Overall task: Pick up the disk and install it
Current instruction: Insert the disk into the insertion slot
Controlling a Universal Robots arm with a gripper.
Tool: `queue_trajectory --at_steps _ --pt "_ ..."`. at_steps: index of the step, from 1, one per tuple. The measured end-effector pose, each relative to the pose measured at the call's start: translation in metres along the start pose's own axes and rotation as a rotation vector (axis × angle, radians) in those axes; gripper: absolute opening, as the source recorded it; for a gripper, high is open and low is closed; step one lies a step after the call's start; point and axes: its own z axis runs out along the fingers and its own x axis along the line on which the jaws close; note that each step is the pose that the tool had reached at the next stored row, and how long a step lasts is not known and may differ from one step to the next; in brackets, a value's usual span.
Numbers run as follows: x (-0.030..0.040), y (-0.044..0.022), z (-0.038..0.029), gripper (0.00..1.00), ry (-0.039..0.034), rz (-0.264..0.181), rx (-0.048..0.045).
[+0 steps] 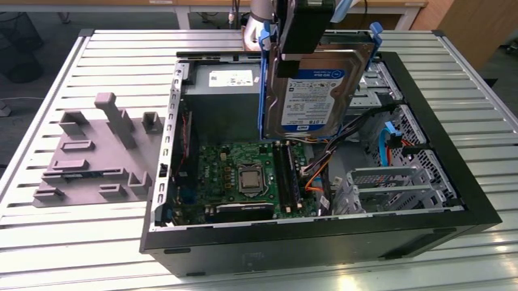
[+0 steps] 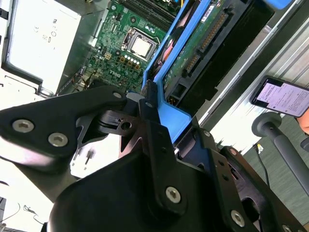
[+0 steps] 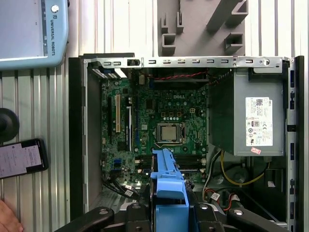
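The arm [image 1: 261, 18] comes down from the far edge of the scene, its wrist pointing straight down over the open computer case [image 1: 441, 182]. The end effector [image 1: 301, 54] is closed narrow on the top edge of the disk [image 1: 312, 97], its black fingers [image 2: 154, 128] pinching the blue frame [image 2: 169, 82] from both sides. The disk hangs upright over the far half of the case, just to the exterior view's right of the grey power supply [image 1: 218, 109]. Whether its lower edge touches anything inside I cannot tell.

In the first wrist view the frame's blue tongue [image 3: 166, 169] lies over the motherboard [image 3: 159, 121], between the end effector's two black arms [image 3: 169, 215]. In the second wrist view the disk's green circuit side [image 2: 203, 43] faces the camera.

The disk's label [image 1: 312, 106] is white with a blue band across its top and rows of dark print and barcodes; the power supply bears a white sticker [image 1: 230, 77] with small print and symbols.

On the slatted desk [image 1: 48, 242], at the exterior view's left of the case, lies a grey fixture plate [image 1: 97, 151]; a phone [image 3: 21, 159] with a lit screen rests on the desk beside the case.
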Motion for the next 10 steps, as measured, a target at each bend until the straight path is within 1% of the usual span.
queue_trajectory --at_steps 2,3,4,6,7,10 --pt "0.0000 0.0000 0.0000 0.36 0.0000 0.000 0.0000" --pt "0.0123 -0.0012 0.0002 0.36 0.0000 0.000 0.0000" --pt "0.0055 -0.0011 0.0015 0.36 0.0000 0.000 0.0000" --pt "0.0055 -0.0011 0.0011 0.36 0.0000 0.000 0.0000" --pt "0.0056 -0.0010 -0.0097 0.36 0.0000 0.000 0.0000" --pt "0.0056 -0.0010 -0.0103 0.36 0.0000 0.000 0.0000"
